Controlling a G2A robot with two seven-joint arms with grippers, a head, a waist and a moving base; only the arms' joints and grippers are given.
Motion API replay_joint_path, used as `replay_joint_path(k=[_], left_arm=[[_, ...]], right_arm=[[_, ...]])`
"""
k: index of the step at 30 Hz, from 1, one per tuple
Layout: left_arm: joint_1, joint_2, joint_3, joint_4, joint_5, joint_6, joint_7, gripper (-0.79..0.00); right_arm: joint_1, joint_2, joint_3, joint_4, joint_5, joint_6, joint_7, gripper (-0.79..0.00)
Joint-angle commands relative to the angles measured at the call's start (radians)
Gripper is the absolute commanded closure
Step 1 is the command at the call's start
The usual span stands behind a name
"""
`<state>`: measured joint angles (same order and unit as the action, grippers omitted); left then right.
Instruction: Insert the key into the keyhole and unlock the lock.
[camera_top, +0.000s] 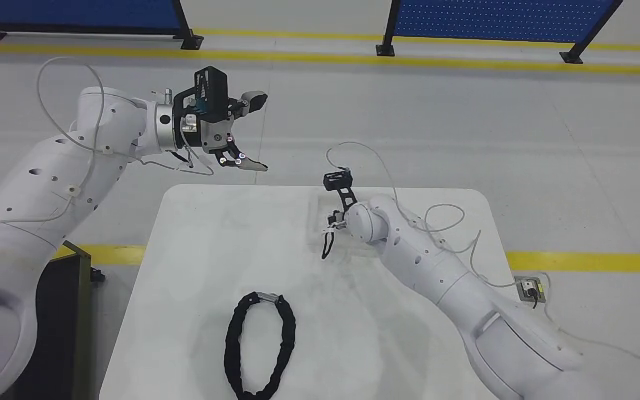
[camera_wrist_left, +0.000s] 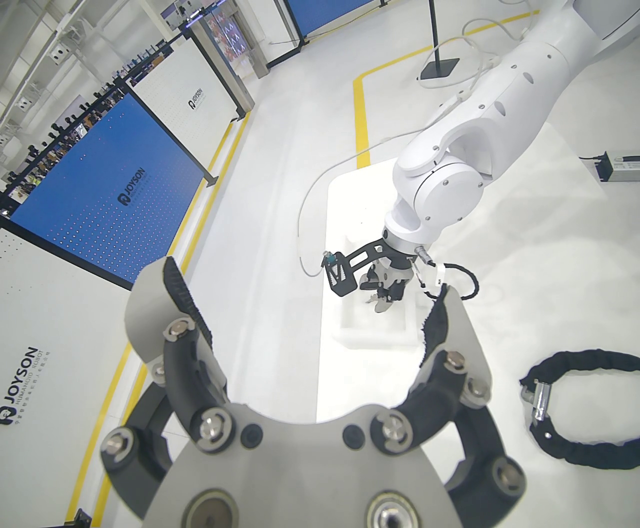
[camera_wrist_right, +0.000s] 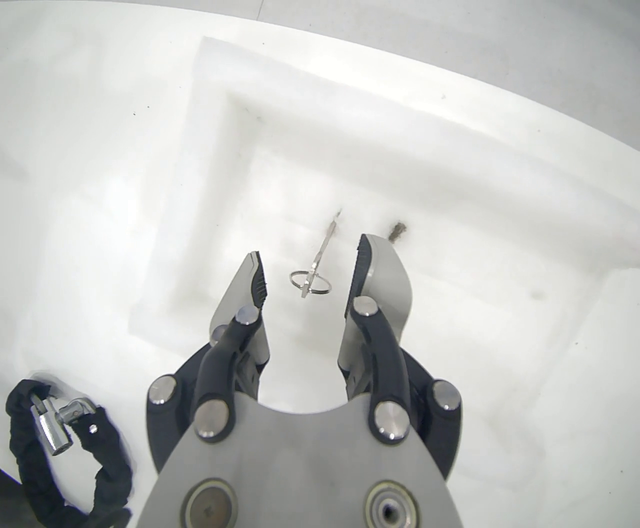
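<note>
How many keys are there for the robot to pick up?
1: a small key on a ring, lying in the white foam tray under the open right claw. Others could be hidden.

**Three views, one table**

The top view looks down from above the arms on most of the table (camera_top: 200, 240). The left wrist view hangs beyond the far left corner, facing the right claw (camera_wrist_left: 382, 300). The right wrist view looks down from close above the tray (camera_wrist_right: 210, 125). All share the chain lock (camera_top: 260, 345).
</note>
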<state>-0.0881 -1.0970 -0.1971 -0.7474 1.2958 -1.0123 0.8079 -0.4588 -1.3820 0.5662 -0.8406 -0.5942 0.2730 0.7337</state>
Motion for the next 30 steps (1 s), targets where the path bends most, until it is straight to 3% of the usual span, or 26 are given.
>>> replay_joint_path(k=[1,12,15,24,30], left_arm=[[0.000,0.000,0.000,0.000,0.000,0.000,0.000,-0.785],[0.000,0.000,0.000,0.000,0.000,0.000,0.000,-0.785],[0.000,0.000,0.000,0.000,0.000,0.000,0.000,-0.785],[0.000,0.000,0.000,0.000,0.000,0.000,0.000,-0.785],[0.000,0.000,0.000,0.000,0.000,0.000,0.000,-0.785]], right_arm=[[0.004,-0.009,-0.002,0.018,-0.004,-0.002,-0.002,-0.320],[0.026,-0.059,-0.010,0.120,-0.007,-0.003,-0.004,-0.271],[0.032,-0.068,-0.004,0.145,-0.008,0.004,-0.012,-0.231],[0.040,-0.089,0.010,0.179,-0.021,0.013,-0.029,-0.006],[0.044,-0.098,0.018,0.182,-0.049,0.044,-0.024,0.000]])
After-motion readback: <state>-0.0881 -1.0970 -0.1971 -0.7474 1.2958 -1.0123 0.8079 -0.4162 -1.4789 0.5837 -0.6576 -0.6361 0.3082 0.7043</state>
